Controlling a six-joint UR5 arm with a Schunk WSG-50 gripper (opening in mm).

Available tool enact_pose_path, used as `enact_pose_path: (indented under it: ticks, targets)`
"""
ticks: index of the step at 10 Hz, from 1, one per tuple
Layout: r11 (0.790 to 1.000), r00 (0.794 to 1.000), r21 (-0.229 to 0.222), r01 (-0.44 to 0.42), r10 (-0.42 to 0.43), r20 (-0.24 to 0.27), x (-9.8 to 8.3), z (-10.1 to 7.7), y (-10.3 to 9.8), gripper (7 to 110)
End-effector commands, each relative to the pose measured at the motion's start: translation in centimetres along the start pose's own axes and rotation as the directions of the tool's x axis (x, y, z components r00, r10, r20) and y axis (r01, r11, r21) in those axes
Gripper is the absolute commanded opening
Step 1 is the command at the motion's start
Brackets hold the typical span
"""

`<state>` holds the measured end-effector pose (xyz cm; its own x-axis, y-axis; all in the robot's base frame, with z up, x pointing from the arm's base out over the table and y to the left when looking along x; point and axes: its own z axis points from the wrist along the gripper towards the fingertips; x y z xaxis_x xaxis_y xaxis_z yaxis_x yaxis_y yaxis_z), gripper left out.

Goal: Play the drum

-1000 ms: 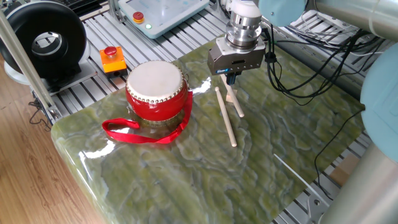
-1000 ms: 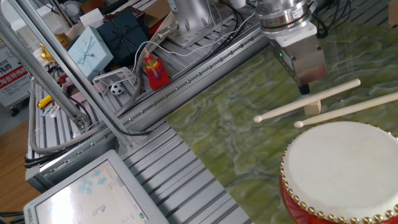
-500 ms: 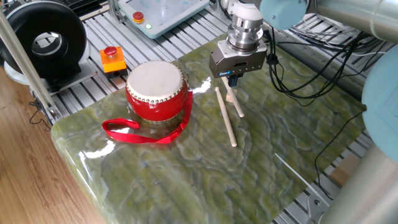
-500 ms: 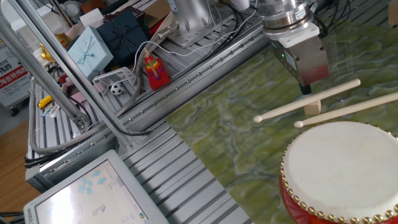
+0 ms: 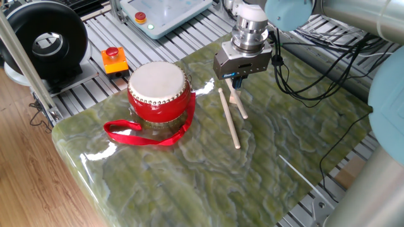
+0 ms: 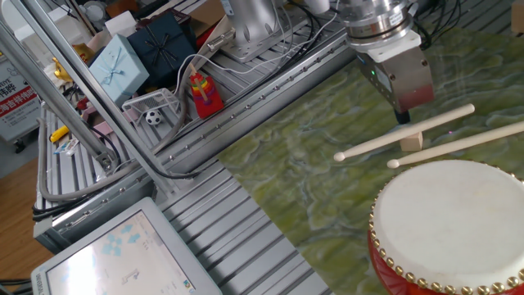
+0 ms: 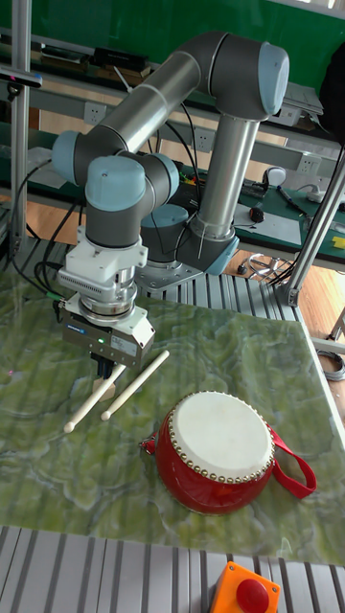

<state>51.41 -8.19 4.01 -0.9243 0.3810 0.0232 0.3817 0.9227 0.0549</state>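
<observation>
The drum (image 5: 159, 93) is red with a white skin head and a ring of pale studs. It stands on the green marbled tabletop (image 5: 189, 170), and its red ribbon strap (image 5: 136, 133) lies in front of it. The drum also shows in the other fixed view (image 6: 449, 220) and the tall view (image 7: 222, 447). Two wooden drumsticks (image 5: 228, 118) (image 6: 407, 133) (image 7: 136, 384) lie side by side, one propped on a small wooden block (image 6: 411, 142). My gripper (image 5: 235, 80) (image 6: 402, 116) (image 7: 100, 368) hangs just over the sticks' far ends. Its dark fingers are together and hold nothing.
An orange box with a red button (image 5: 113, 58) sits just behind the drum, off the slab. A black round fan-like device (image 5: 43, 39) stands at the far left. Cables (image 5: 315, 82) trail across the slab's right side. Gift boxes and toys (image 6: 139, 57) lie beyond the rails.
The gripper has shifted very slightly down. The drum and the sticks have not moved.
</observation>
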Motion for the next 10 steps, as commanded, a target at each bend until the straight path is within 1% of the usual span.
enact_pose_path:
  ticks: [1,4,5,6,7,8,9,10]
  targets:
    - [0.999,1.0,-0.031,0.01,-0.01,-0.006,0.1,-0.1,0.6,7]
    - [0.998,0.999,-0.044,0.047,-0.048,-0.024,0.6,-0.1,0.8,7]
    - [0.998,0.998,-0.045,0.054,-0.055,-0.022,0.5,-0.1,0.9,7]
    - [0.996,0.997,-0.059,0.073,-0.072,0.016,-0.3,-0.1,1.2,7]
    - [0.99,0.994,-0.091,0.106,-0.103,0.036,-0.7,-0.2,2.0,22]
    - [0.985,0.991,-0.11,0.133,-0.13,0.037,-0.6,-0.3,2.4,22]
    - [0.984,0.989,-0.102,0.144,-0.14,0.043,-0.7,-0.4,2.2,22]
    - [0.986,0.988,-0.075,0.148,-0.144,0.05,-1.0,-0.4,1.5,66]
